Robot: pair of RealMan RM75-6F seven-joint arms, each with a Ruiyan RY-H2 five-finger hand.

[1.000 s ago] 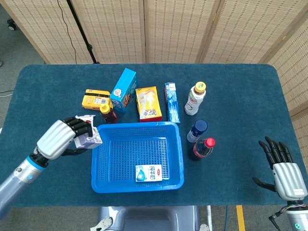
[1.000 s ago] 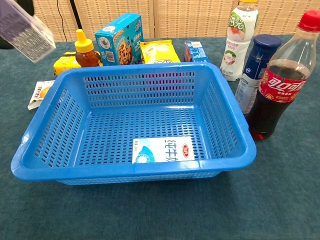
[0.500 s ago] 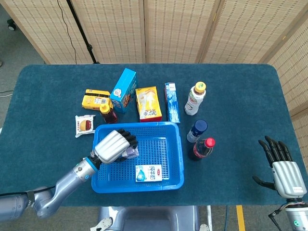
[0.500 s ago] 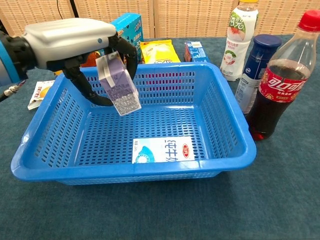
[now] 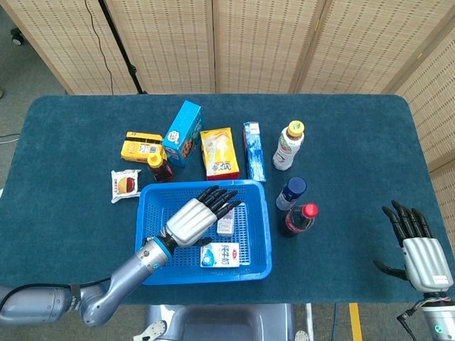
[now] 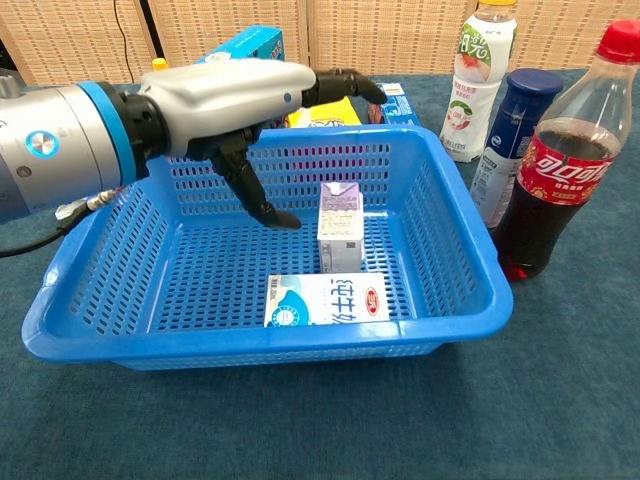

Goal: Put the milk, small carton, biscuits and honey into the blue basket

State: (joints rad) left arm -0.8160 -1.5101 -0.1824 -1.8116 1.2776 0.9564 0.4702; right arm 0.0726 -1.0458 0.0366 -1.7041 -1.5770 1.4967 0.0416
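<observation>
While the blue basket [image 5: 259, 234] is sitting near the table's [image 5: 71, 142] front edge, the left hand [image 5: 193, 220] is hovering over it with fingers spread, holding nothing, presumably clear of the small carton [image 6: 339, 226] lying flat inside, just behind the flat milk [image 6: 327, 300]. Biscuits [image 5: 182, 133] and honey [image 5: 160, 167] are waiting behind the basket's far rim. By the front right corner, the right hand [image 5: 419, 259] is resting open and empty. Teal cloth is covering the table; wicker screens [image 5: 263, 42] are standing behind
</observation>
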